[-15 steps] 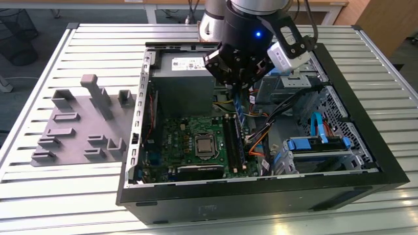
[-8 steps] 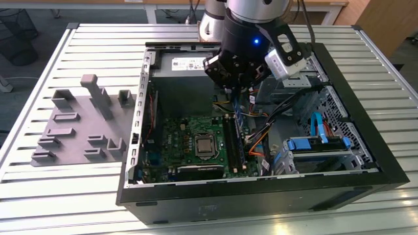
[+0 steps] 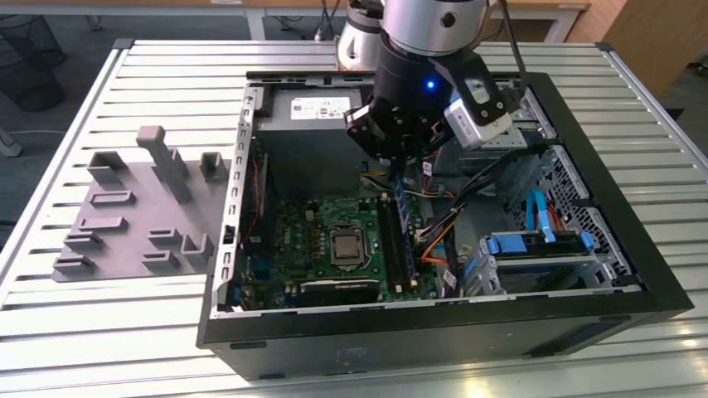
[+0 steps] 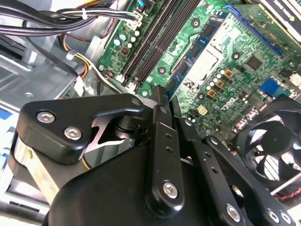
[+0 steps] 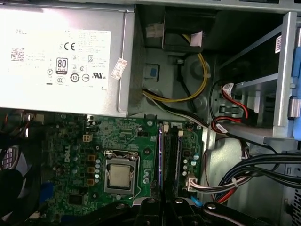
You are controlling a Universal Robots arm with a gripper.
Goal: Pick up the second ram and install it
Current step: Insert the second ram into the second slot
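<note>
Hovering inside the open computer case point(image 3: 619, 282) above the motherboard's point(image 5: 94, 141) black memory slots point(image 5: 171, 155), tool point(image 4: 159, 92) pinched narrow, a memory stick in the grip.

One open computer case point(image 3: 443, 323) lies on the slatted table point(image 3: 66, 315), holding one green motherboard point(image 3: 321, 249) with one filled processor socket point(image 3: 347, 246) at its centre. One silver power supply point(image 3: 315, 108) sits at the upper middle of the exterior view. One grey parts tray point(image 3: 133, 215) lies at left. One robot arm point(image 3: 426, 33) reaches in from the top. One black fan point(image 4: 273, 146) shows at the right of the second wrist view.
</note>
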